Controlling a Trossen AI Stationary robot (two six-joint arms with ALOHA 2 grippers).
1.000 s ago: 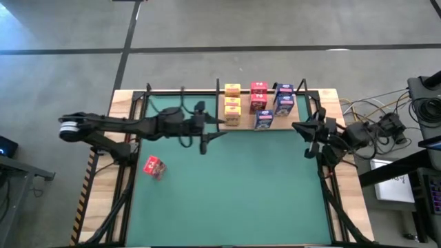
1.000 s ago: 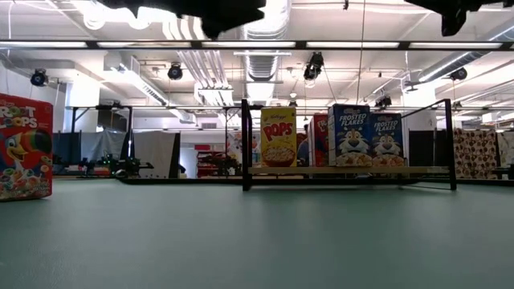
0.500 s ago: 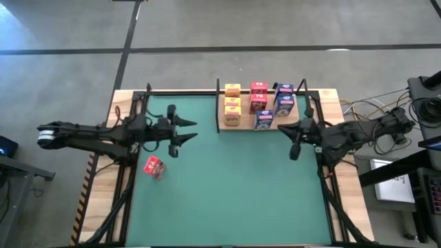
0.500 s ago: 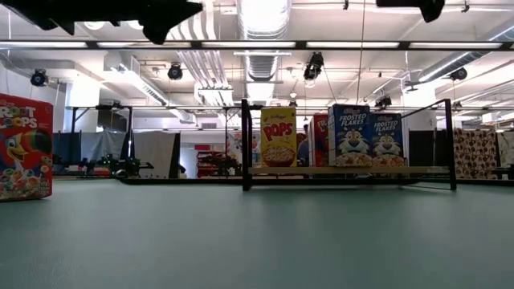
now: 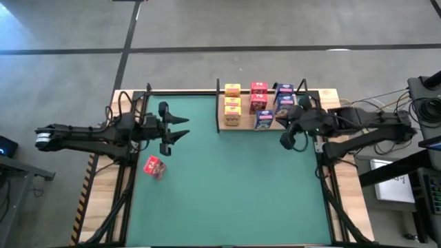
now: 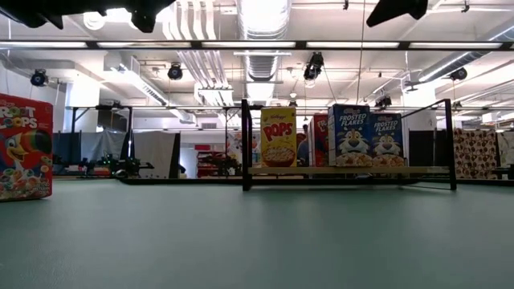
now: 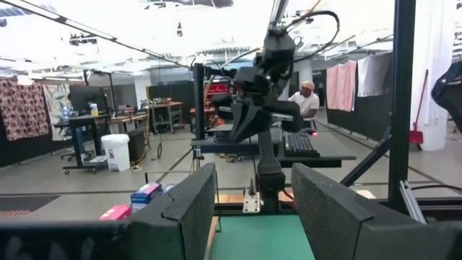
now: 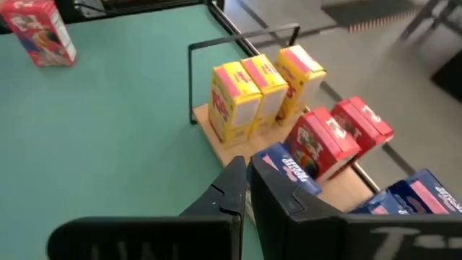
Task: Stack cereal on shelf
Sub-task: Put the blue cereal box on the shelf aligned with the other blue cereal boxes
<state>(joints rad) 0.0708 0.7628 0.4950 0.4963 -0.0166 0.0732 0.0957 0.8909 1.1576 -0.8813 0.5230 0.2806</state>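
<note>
A loose red cereal box (image 5: 154, 167) stands on the green mat near the table's left side, and shows at the low view's left (image 6: 24, 146). The shelf (image 5: 242, 125), a light-wood board with black posts, sits at the far edge. It carries three yellow boxes (image 5: 232, 104), two red boxes (image 5: 258, 96) and three blue boxes (image 5: 283, 103), all standing on their bases (image 8: 238, 101). My left gripper (image 5: 185, 127) hovers open above the mat, beyond the loose red box (image 7: 253, 209). My right gripper (image 5: 286, 141) hovers shut over the shelf's near right corner (image 8: 247, 180).
Black frame rails (image 5: 131, 103) run along the table's wooden sides. Cables and equipment (image 5: 400, 124) lie off the right edge. Open green mat (image 5: 234, 193) stretches from the shelf to the near edge. A seated person (image 7: 307, 97) shows far behind the table.
My left gripper has drawn back from beside the shelf toward the table's left edge. My right gripper has reached out from the right edge toward the shelf, tipping downward. No box has moved.
</note>
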